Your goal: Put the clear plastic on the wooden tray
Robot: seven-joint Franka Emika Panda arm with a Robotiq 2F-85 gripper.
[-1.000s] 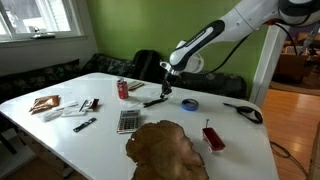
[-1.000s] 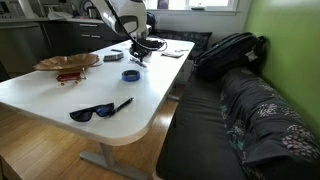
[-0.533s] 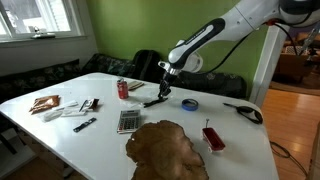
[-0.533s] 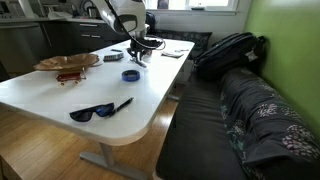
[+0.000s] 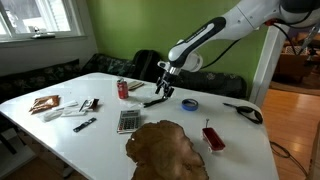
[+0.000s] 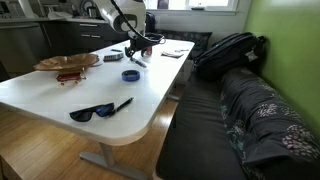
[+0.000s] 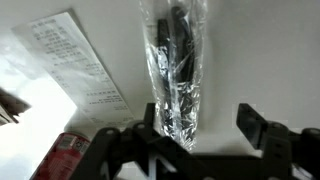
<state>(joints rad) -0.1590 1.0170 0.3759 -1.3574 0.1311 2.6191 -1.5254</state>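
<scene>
Clear plastic [image 7: 177, 70] shows in the wrist view as a long, narrow, crinkled bag with a dark slender object inside it. It lies lengthwise on the white table [image 5: 60, 135], and its near end reaches into the gap of the gripper [image 7: 200, 130]. The claw's two fingers stand wide apart, with the bag's end closer to the left one. Whether either finger touches the bag cannot be told.

In an exterior view the bag [image 5: 156, 100] sits toward the far middle of the table, right below the gripper [image 5: 164, 80]. A red can [image 5: 123, 89] stands to its left and a blue tape roll [image 5: 189, 103] lies to its right.

The wooden tray [image 5: 165, 148], a broad brown slab with an uneven edge, rests at the near edge of the table, apart from the bag. A calculator [image 5: 128, 121] lies just beside the tray's far left corner, and a small red item [image 5: 212, 137] lies to its right.

A printed paper slip [image 7: 70, 60] lies left of the bag in the wrist view.
</scene>
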